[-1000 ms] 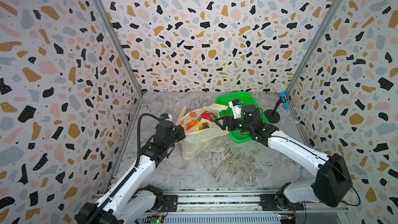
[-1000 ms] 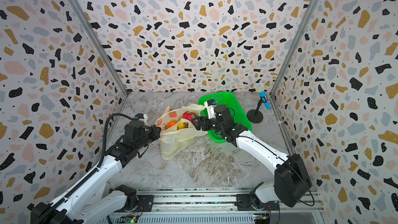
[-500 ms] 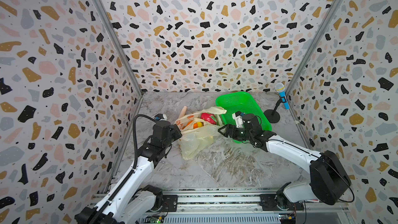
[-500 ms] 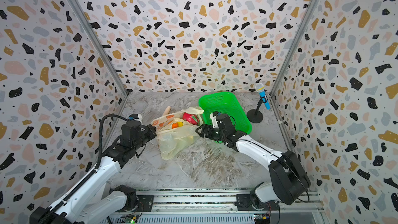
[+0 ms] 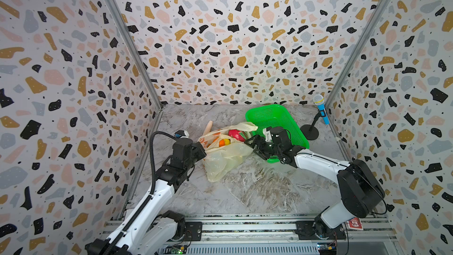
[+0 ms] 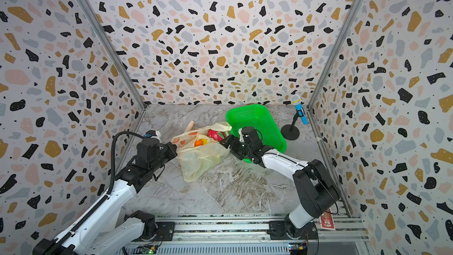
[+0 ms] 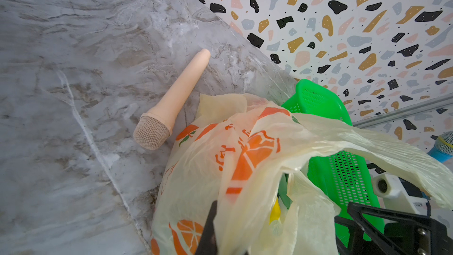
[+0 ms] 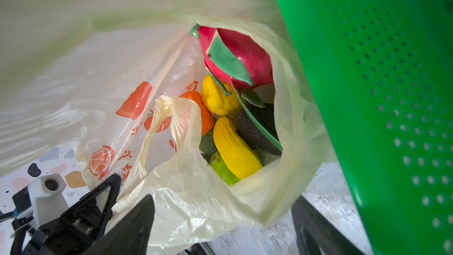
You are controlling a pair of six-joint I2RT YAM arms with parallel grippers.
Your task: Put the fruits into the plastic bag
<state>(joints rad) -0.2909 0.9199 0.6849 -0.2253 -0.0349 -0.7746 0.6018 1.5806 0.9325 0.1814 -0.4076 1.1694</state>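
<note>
The right tool [image 5: 251,144] has dropped beside the plastic bag [image 5: 228,159], wide and empty — left tool [image 5: 202,149] pinches its handle; fruits [image 8: 235,94] look bagged

Table [image 5: 245,187]: grey marble-patterned surface, walled on three sides. Four items rest directly on it. A plastic bag [image 5: 225,160], pale yellow with orange prints, lies crumpled near the middle. A beige toy microphone [image 7: 171,104] lies flat just beside the bag, on its far side. A green mesh basket [image 5: 277,118] sits against the bag's right; whether it lies fully flat cannot be confirmed. A round black stand [image 5: 310,132] carrying a blue microphone [image 5: 321,110] stands near the right rear corner.
</note>
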